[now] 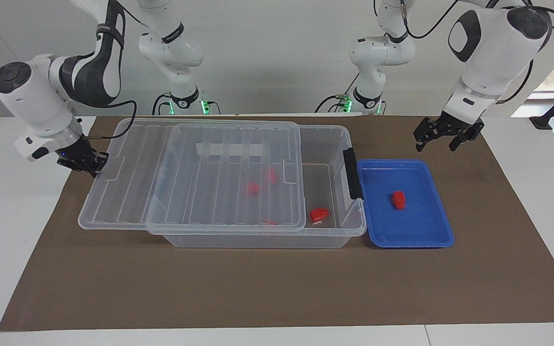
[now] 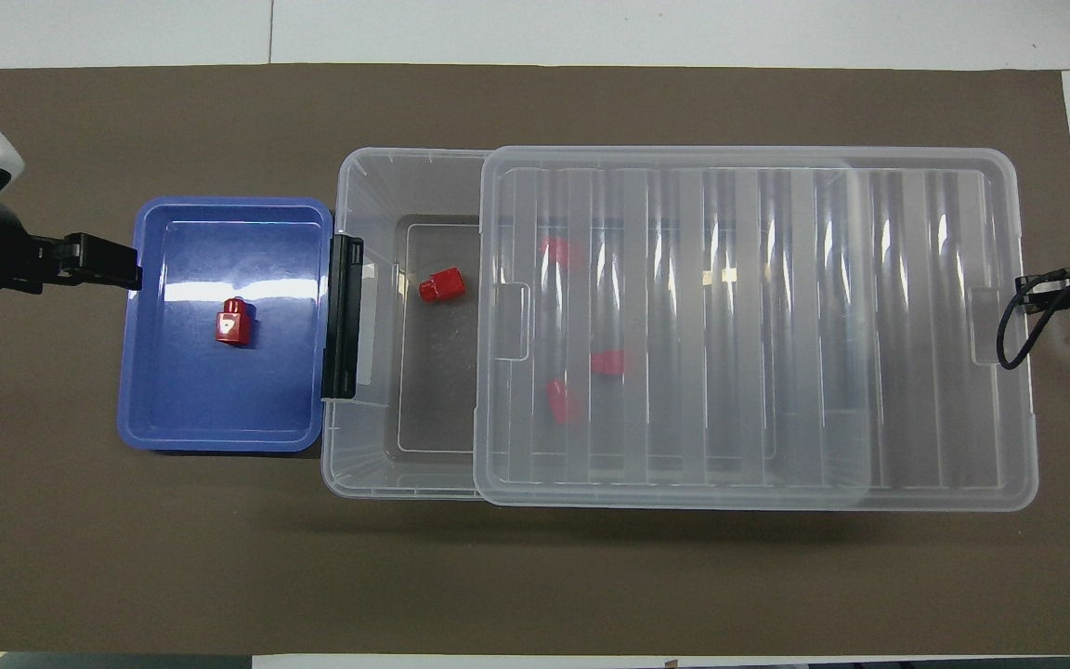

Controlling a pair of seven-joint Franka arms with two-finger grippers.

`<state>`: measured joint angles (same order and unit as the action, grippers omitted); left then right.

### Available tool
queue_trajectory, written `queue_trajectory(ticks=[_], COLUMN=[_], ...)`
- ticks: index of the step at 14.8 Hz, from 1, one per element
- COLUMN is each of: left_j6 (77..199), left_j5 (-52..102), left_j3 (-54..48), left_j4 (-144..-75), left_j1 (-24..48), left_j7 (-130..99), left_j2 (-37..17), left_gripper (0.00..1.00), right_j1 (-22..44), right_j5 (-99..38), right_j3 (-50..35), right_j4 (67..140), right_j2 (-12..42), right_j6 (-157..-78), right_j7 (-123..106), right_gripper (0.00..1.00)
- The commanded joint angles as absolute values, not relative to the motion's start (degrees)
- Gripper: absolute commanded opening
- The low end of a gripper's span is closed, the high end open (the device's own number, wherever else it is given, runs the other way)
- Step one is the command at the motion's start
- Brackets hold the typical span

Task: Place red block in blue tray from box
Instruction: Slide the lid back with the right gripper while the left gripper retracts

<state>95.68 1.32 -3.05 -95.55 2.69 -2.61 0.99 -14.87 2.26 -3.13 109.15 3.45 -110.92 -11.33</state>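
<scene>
The blue tray (image 1: 426, 226) (image 2: 182, 400) lies on the mat against the latch end of the box (image 1: 337, 144) (image 2: 368, 186). One red block (image 1: 398, 200) (image 2: 233, 322) lies in the tray. Another red block (image 1: 319, 215) (image 2: 442, 284) lies in the uncovered end of the box. Three more show dimly under the lid (image 1: 209, 182) (image 2: 776, 325), which is slid toward the right arm's end and overhangs the box. My left gripper (image 1: 440, 142) (image 2: 103, 265) is open and empty, in the air over the tray's outer rim. My right gripper (image 1: 89, 163) (image 2: 1037, 283) is at the lid's overhanging end.
A black latch handle (image 1: 352, 173) (image 2: 343, 316) on the box's end wall stands next to the tray. The brown mat (image 1: 277, 288) (image 2: 535, 585) covers the table under everything.
</scene>
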Motion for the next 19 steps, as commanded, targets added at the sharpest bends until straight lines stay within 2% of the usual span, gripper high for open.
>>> queue_trajectory(ticks=[1,5,11,19], left_j6=[89.93,88.86,88.77,88.86], left_j5=[1.5,1.67,1.67,1.67], left_j3=[-3.16,-2.99,-3.08,-3.08], left_j4=[-91.06,-91.67,-92.29,-92.29], left_j1=[0.63,-0.87,-0.18,-0.27], left_j7=[-2.11,-1.5,-2.19,-2.2], left_j2=[0.09,2.54,2.9,2.9], left_gripper=[1.0,1.0,1.0,1.0], right_j1=[-12.4,-9.49,-5.64,-4.31], right_j5=[1.67,1.49,0.44,0.44], right_j3=[-3.34,-3.43,-3.6,-3.6], right_j4=[110.65,110.65,110.74,110.65], right_j2=[2.2,2.11,2.11,2.11], right_j6=[-111.8,-111.8,-111.88,-111.8], right_j7=[-7.22,-3.08,2.37,4.66], right_gripper=[0.0,0.0,0.0,0.0])
